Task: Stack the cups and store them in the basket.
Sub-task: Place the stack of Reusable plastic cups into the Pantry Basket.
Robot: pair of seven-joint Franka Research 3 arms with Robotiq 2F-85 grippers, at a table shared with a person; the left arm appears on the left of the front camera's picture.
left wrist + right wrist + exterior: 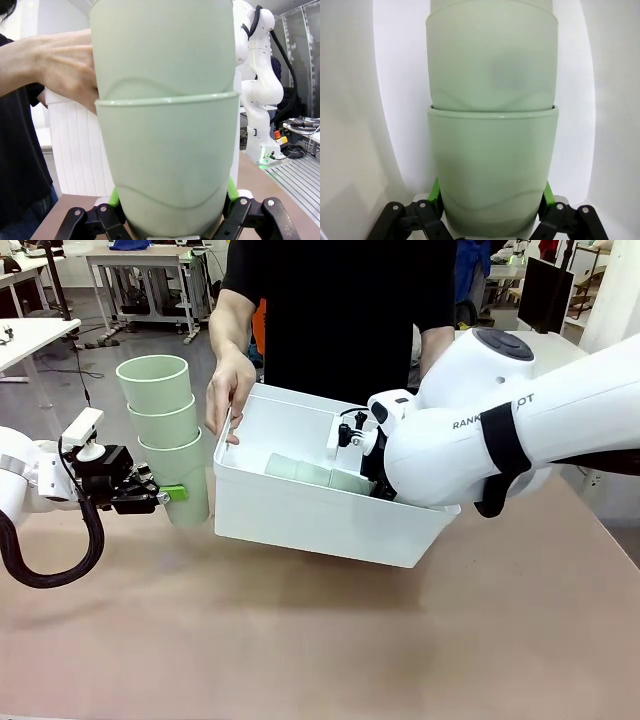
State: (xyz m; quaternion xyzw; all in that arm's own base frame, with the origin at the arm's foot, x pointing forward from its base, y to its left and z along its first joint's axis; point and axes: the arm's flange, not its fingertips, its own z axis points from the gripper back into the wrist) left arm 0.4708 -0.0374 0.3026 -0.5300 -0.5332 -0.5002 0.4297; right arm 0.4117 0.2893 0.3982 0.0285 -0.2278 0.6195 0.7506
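Note:
My left gripper (160, 495) is shut on the bottom cup of an upright stack of three mint-green cups (165, 430), held just left of the basket (300, 525). In the left wrist view the green pads (114, 197) press both sides of that stack (165, 150). The white basket is tilted, and a person's hand (230, 390) holds its left rim. My right arm reaches into the basket. In the right wrist view my right gripper (490, 215) is shut on a second stack of cups (492, 165), which lies on the basket's floor (315, 475).
The brown table (300, 640) spreads bare in front of the basket. The person stands close behind the basket at the far edge. The basket's white inner walls (360, 125) closely surround my right gripper.

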